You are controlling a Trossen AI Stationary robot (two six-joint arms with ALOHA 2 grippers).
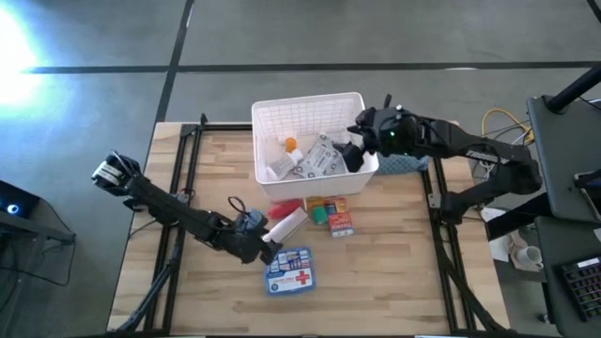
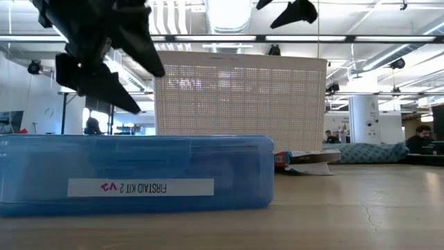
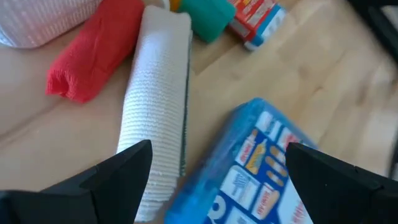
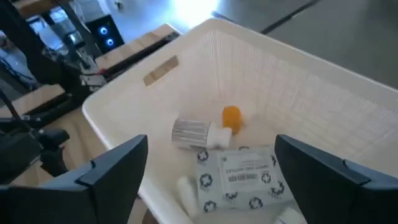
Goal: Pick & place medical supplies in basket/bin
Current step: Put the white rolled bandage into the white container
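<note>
High view shows my white slotted basket (image 1: 310, 105) at the far middle of the table, already holding an orange vial (image 1: 291, 144), a ribbed-cap white bottle (image 4: 198, 133) and a grey patterned packet (image 1: 319, 158). My right gripper (image 1: 354, 148) hangs over the basket's right edge; in its wrist view the fingers (image 4: 109, 165) stand wide apart with nothing between them. So I judge the job partly done. Left on the wood, just in front of the basket, are a red pouch (image 1: 287, 207), a white ribbed roll (image 1: 287, 225), a green cap (image 1: 319, 215) and small red boxes (image 1: 338, 221), with the blue first-aid kit (image 1: 290, 271) nearest the table's front edge. My left gripper (image 1: 269, 250) hovers between the roll and the kit, fingers (image 3: 118, 171) spread and empty. At least five supplies remain to move, by my reckoning.
</note>
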